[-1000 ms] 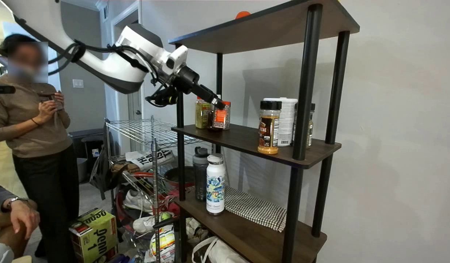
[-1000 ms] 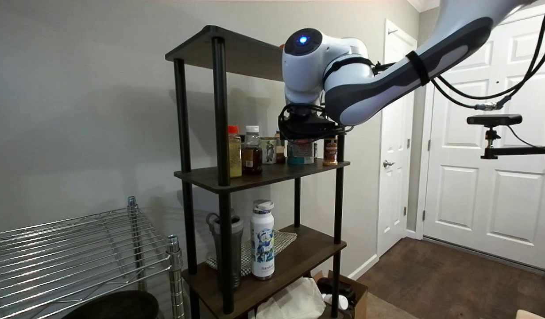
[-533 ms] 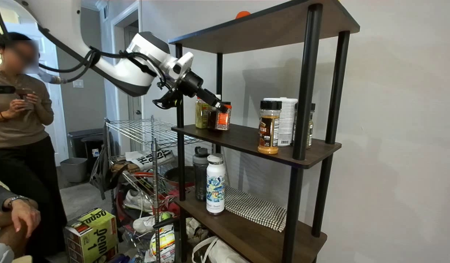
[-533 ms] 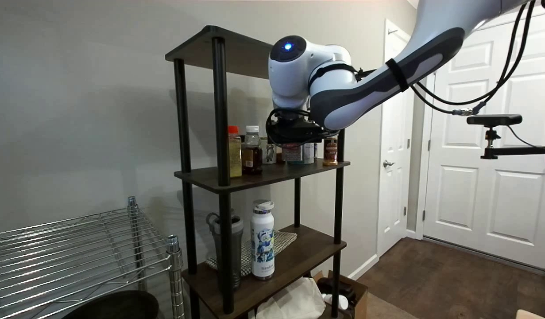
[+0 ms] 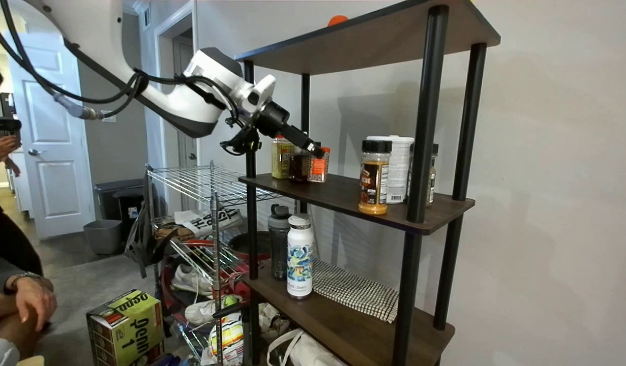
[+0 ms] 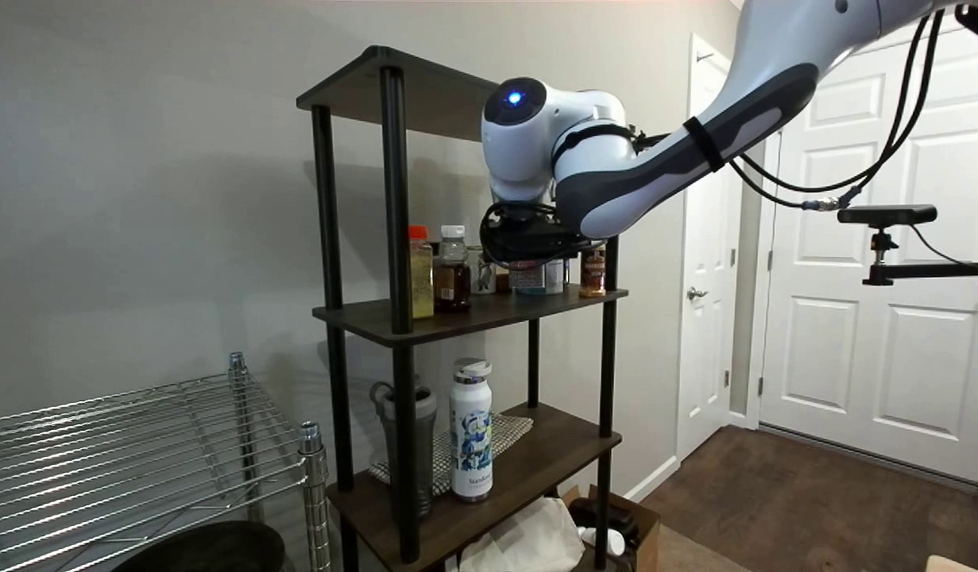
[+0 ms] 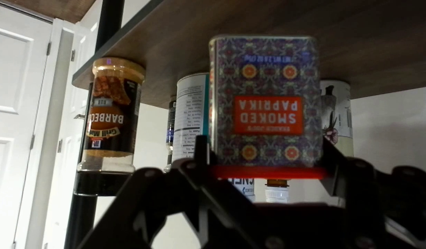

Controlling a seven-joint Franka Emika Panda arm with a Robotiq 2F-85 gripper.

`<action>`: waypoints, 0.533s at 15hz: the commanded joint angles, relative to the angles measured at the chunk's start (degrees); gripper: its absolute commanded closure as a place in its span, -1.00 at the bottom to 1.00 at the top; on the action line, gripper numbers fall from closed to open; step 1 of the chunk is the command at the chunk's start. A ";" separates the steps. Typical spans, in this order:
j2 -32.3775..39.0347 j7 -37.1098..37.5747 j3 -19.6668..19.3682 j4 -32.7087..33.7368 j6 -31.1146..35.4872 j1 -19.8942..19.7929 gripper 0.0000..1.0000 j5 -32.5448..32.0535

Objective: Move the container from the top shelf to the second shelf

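Note:
The container, a patterned smoked paprika tin (image 7: pixel 268 83) with a red lid, is clasped between the fingers of my gripper (image 7: pixel 264 150). That view is upside down, so the tin is upright. In an exterior view, the gripper (image 5: pixel 317 149) reaches in between the top shelf (image 5: pixel 374 43) and the second shelf (image 5: pixel 338 189). There the tin (image 5: pixel 319 169) shows its orange label, its base close to the second shelf's surface; whether they touch I cannot tell. The arm mostly hides gripper and tin from the remaining side, above the second shelf (image 6: pixel 489 322).
A barbecue rub jar (image 5: pixel 374 178) and white canister (image 5: pixel 398 168) stand right of the tin. A yellow-green jar (image 5: pixel 281 158) and dark bottle (image 5: pixel 299 166) stand left. Black posts (image 5: pixel 428 112) frame the rack. Something orange (image 5: pixel 338 20) pokes above the top shelf.
Gripper and tin have shifted together slightly down and further right over the second shelf in an exterior view. The standing person has moved off leftward. The grip stays the same.

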 commanded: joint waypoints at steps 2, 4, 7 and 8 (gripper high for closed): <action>1.64 0.21 -1.17 1.96 0.86 0.72 0.04 -2.20; 2.06 0.38 -1.34 2.45 0.73 0.74 0.04 -2.42; 2.57 0.58 -1.57 3.02 0.63 0.78 0.04 -2.46; 2.70 0.80 -1.63 3.22 0.69 0.80 0.04 -2.42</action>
